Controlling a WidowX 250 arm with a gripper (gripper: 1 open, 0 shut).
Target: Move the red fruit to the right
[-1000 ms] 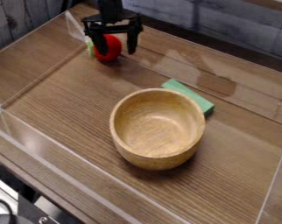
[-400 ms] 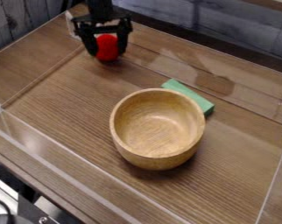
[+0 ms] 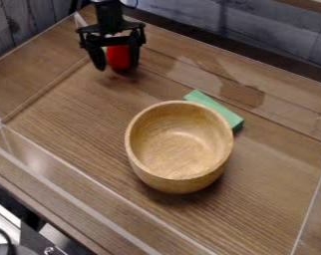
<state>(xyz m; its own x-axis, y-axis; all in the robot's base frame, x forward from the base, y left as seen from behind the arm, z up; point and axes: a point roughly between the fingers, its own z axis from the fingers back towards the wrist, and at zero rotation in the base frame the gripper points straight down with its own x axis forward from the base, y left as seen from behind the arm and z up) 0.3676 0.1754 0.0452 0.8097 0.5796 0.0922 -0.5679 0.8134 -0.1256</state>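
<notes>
So far, my black gripper [image 3: 112,55] straddles the small glossy red fruit [image 3: 118,56] at eleven o'clock from the round wooden bowl [image 3: 180,145], fingers open around it, rightward transfer remaining.

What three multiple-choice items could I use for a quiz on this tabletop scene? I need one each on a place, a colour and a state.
1. Where is the red fruit?
A. inside the wooden bowl
B. at the far left of the table, between the tool's fingers
C. on the green sponge

2. What colour is the flat block behind the wooden bowl?
A. green
B. blue
C. yellow

3. What is in the bowl?
A. the fruit
B. the sponge
C. nothing

Answers:
1 B, the tool straddles the fruit near the far-left corner.
2 A, the sponge at the bowl's far right rim is green.
3 C, only bare wood shows inside the bowl.
</notes>
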